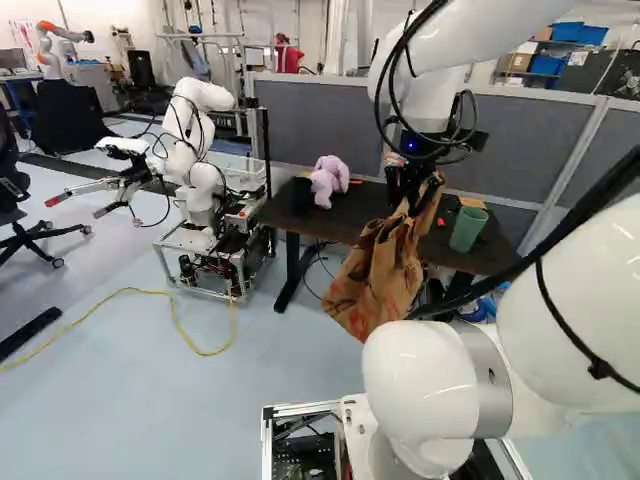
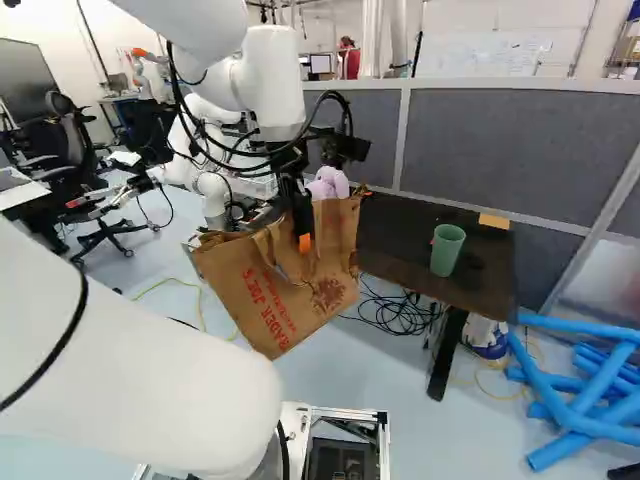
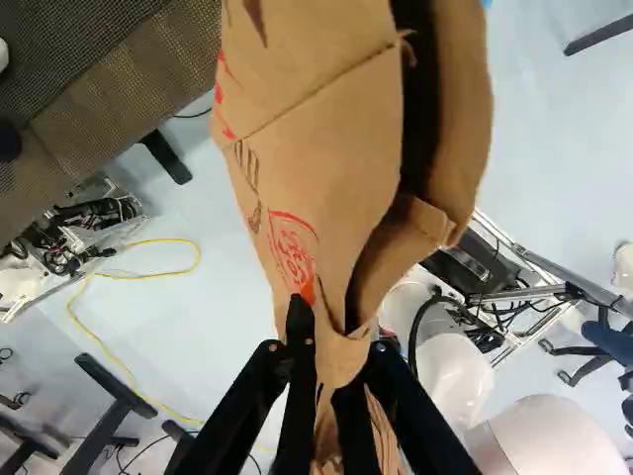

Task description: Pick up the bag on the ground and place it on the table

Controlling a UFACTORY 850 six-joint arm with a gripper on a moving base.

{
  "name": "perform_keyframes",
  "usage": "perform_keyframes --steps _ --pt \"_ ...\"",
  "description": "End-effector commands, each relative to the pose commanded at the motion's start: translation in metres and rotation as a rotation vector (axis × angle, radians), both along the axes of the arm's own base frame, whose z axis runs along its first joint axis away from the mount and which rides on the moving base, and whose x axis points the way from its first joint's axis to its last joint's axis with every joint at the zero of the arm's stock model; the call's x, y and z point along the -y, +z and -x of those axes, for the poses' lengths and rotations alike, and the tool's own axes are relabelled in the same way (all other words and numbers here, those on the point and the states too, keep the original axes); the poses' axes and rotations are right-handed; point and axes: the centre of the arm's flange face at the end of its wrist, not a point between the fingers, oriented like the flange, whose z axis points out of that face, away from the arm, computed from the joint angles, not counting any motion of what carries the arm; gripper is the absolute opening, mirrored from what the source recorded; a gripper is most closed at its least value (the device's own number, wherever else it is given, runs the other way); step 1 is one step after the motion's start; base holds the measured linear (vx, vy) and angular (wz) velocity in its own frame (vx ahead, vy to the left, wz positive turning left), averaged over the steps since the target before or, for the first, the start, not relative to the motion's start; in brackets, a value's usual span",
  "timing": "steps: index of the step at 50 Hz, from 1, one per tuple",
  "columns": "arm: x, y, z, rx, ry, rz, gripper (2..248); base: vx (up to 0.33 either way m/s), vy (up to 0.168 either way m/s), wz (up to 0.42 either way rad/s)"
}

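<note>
My gripper [image 2: 300, 225] is shut on the upper part of the brown paper bag [image 2: 290, 300], which hangs tilted in the air beside the dark table [image 2: 395, 240]. From the left base view, the gripper [image 1: 408, 185] and the bag [image 1: 378, 275] overlap the table's near edge. In the wrist view the gripper [image 3: 334, 346] pinches crumpled paper between its fingers, and the bag [image 3: 316, 168] spreads ahead of them with its opening to one side. Part of the table [image 3: 119, 89] shows past the bag.
On the table stand a green cup [image 2: 447, 250], a pink plush toy [image 1: 328, 180] and a black object [image 1: 302, 196]. Another robot [image 1: 200, 170] is left of the table. Grey partitions [image 2: 520, 150] rise behind; blue tubes [image 2: 590, 390] lie on the floor at right.
</note>
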Motion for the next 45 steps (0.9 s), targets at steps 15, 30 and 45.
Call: perform_keyframes --steps 15,30,45 --pt "0.001 0.0 -0.002 -0.001 -0.003 0.0 25 0.034 -0.024 0.043" --pt "0.002 0.0 -0.005 -0.003 -0.003 -0.001 25 -0.003 0.001 0.0" --pt "0.009 0.001 -0.02 0.002 -0.015 0.0 25 0.0 0.0 0.0"
